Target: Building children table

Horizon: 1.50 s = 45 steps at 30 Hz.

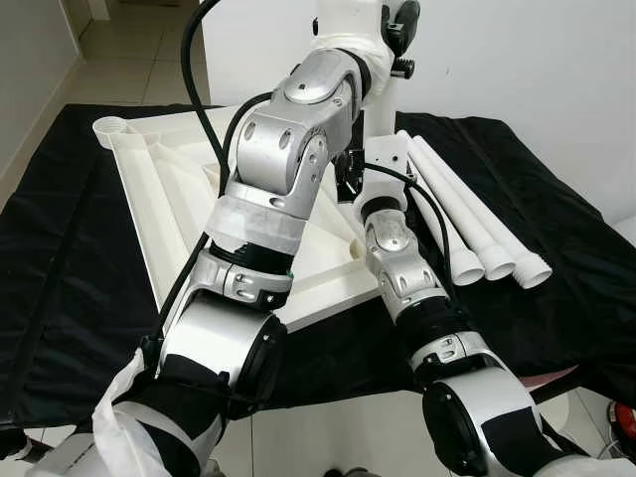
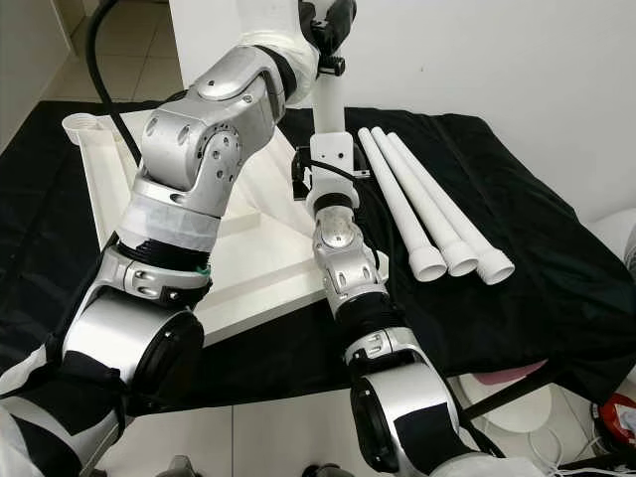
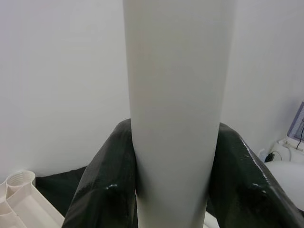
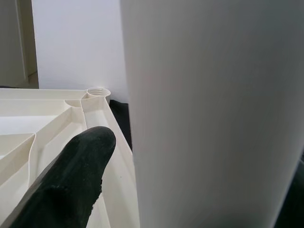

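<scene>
A white tabletop (image 1: pixel 179 199) lies upside down on a black cloth. At its near right corner a white table leg (image 1: pixel 378 109) stands upright. My left gripper (image 1: pixel 399 28) is high on this leg; in the left wrist view its black fingers (image 3: pixel 99 180) press both sides of the tube, shut on it. My right gripper (image 1: pixel 348 179) sits low beside the same leg. In the right wrist view one black finger (image 4: pixel 80 161) stands a little apart from the leg (image 4: pixel 209 118). Three more white legs (image 1: pixel 467 219) lie side by side to the right.
The black cloth (image 1: pixel 556 258) covers a low table with its front edge near my body. A threaded corner socket (image 1: pixel 111 127) shows at the tabletop's far left. A white wall stands close behind. Tiled floor and a red object (image 1: pixel 624 417) lie at lower right.
</scene>
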{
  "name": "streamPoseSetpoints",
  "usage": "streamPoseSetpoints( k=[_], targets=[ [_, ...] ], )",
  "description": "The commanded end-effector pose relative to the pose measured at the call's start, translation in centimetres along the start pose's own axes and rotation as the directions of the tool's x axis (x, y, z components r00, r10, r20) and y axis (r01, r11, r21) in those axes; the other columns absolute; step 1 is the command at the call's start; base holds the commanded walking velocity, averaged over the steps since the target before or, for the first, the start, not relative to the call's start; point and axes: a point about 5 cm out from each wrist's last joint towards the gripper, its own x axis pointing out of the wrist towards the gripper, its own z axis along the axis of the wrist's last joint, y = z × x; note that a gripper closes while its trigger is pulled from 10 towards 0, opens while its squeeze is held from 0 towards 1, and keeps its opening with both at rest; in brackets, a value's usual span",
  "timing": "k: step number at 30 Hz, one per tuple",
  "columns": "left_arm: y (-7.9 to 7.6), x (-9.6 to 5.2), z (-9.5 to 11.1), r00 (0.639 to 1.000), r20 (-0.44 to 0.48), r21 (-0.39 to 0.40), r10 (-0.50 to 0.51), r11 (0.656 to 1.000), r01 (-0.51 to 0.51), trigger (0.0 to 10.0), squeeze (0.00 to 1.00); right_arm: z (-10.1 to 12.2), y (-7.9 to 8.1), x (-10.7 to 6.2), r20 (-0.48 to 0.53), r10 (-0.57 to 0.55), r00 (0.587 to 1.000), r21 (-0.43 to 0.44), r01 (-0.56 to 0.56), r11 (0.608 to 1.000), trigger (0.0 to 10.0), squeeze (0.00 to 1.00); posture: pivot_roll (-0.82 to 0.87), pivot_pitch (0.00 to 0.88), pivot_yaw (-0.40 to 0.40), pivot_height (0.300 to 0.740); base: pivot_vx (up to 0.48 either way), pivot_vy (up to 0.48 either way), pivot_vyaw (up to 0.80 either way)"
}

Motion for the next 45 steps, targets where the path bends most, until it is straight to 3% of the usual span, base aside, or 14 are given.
streamPoseSetpoints(
  k=[1, 2, 5, 8, 9, 19, 20, 21, 22, 24, 25, 33, 34, 45],
  targets=[
    [-1.1, 0.0, 0.3, 0.999, 0.006, 0.012, -0.033, 0.999, 0.033, 10.0, 0.0, 0.2, -0.1, 0.2, 0.006, -0.008, 1.0, -0.005, 0.008, 1.0, 6.6, 0.0, 0.09, 0.0, -0.093, 0.74, 0.0, 0.0, 0.0],
    [-1.2, 0.0, 0.3, 0.999, 0.005, 0.013, -0.037, 0.999, 0.037, 10.0, 0.0, 0.2, -0.1, 0.3, 0.006, -0.009, 1.0, -0.003, 0.009, 1.0, 4.1, 0.0, 0.09, 0.0, -0.091, 0.74, 0.0, 0.0, 0.0],
    [-1.3, 0.0, 0.3, 0.999, 0.003, 0.014, -0.039, 0.999, 0.039, 10.0, 0.0, 0.3, 0.0, 0.3, 0.011, -0.011, 1.0, -0.009, 0.011, 1.0, 1.5, 0.0, 0.09, 0.0, -0.09, 0.74, 0.0, 0.0, 0.0],
    [-1.3, 0.0, 0.3, 0.999, 0.003, 0.014, -0.039, 0.999, 0.039, 10.0, 0.0, 0.3, 0.0, 0.3, 0.011, -0.011, 1.0, -0.009, 0.011, 1.0, 1.5, 0.0, 0.09, 0.0, -0.09, 0.74, 0.0, 0.0, 0.0],
    [-1.4, -0.1, 0.2, 0.999, -0.003, 0.015, -0.04, 0.999, 0.04, 10.0, 0.0, 0.3, 0.0, 0.4, 0.015, -0.008, 1.0, -0.004, 0.008, 1.0, 0.0, 0.0, 0.09, 0.0, -0.088, 0.74, 0.0, 0.0, 0.0],
    [-1.4, 0.0, 0.1, 1.0, -0.012, 0.035, -0.027, 0.999, 0.027, 10.0, 0.0, 0.1, -0.3, 0.4, 0.004, -0.02, 1.0, 0.011, 0.02, 1.0, 0.0, 0.0, 0.09, 0.0, -0.091, 0.74, 0.0, 0.0, 0.0],
    [-1.4, 0.0, 0.4, 1.0, 0.016, 0.088, -0.02, 0.996, 0.018, 10.0, 0.0, 0.1, -0.4, 0.5, 0.001, -0.029, 1.0, 0.008, 0.029, 1.0, 2.6, 0.0, 0.09, 0.0, -0.093, 0.74, 0.0, 0.0, 0.0],
    [-1.4, 0.0, 0.4, 1.0, 0.016, 0.088, -0.02, 0.996, 0.018, 10.0, 0.0, 0.1, -0.4, 0.5, 0.001, -0.029, 1.0, 0.008, 0.029, 1.0, 2.6, 0.0, 0.09, 0.0, -0.093, 0.74, 0.0, 0.0, 0.0],
    [-1.5, 0.0, 0.3, 0.999, 0.017, 0.09, -0.031, 0.996, 0.029, 10.0, 0.0, 0.1, -0.5, 0.5, -0.002, -0.035, 0.999, 0.007, 0.035, 0.999, 10.0, 0.0, 0.09, 0.0, -0.093, 0.74, 0.0, 0.0, 0.0],
    [-1.6, 0.0, 0.2, 0.999, 0.017, 0.086, -0.04, 0.996, 0.038, 10.0, 0.0, 0.1, -0.6, 0.6, -0.003, -0.038, 0.999, 0.006, 0.038, 0.999, 10.0, 0.0, 0.09, 0.0, -0.093, 0.74, 0.0, 0.0, 0.0],
    [-1.8, -0.1, 0.1, 0.998, 0.023, 0.041, -0.063, 0.997, 0.062, 10.0, 1.0, 0.1, -0.6, 0.6, -0.004, -0.039, 0.999, 0.008, 0.039, 0.999, 10.0, 0.0, 0.09, 0.0, -0.091, 0.74, 0.0, 0.0, 0.0],
    [-1.8, -0.2, 0.7, 0.992, 0.067, -0.023, -0.107, 0.994, 0.108, 10.0, 1.0, 0.3, -1.1, 0.9, -0.015, -0.05, 0.999, 0.068, 0.051, 0.996, 10.0, 0.0, 0.08, 0.011, -0.082, 0.74, 0.0, 0.0, 0.0],
    [-1.8, -0.2, 0.9, 0.991, 0.081, -0.043, -0.109, 0.993, 0.112, 10.0, 0.09, 0.3, -1.2, 0.9, -0.015, -0.053, 0.998, 0.069, 0.054, 0.996, 10.0, 0.0, 0.08, 0.014, -0.078, 0.74, 0.0, 0.0, 0.0],
    [0.7, -0.6, 0.4, 0.993, 0.084, -0.166, -0.083, 0.981, 0.096, 10.0, 0.0, -0.2, -4.3, 1.1, -0.044, -0.134, 0.99, 0.091, 0.138, 0.986, 10.0, 0.0, 0.07, 0.033, -0.063, 0.74, 0.0, 0.0, 0.0]
  ],
)
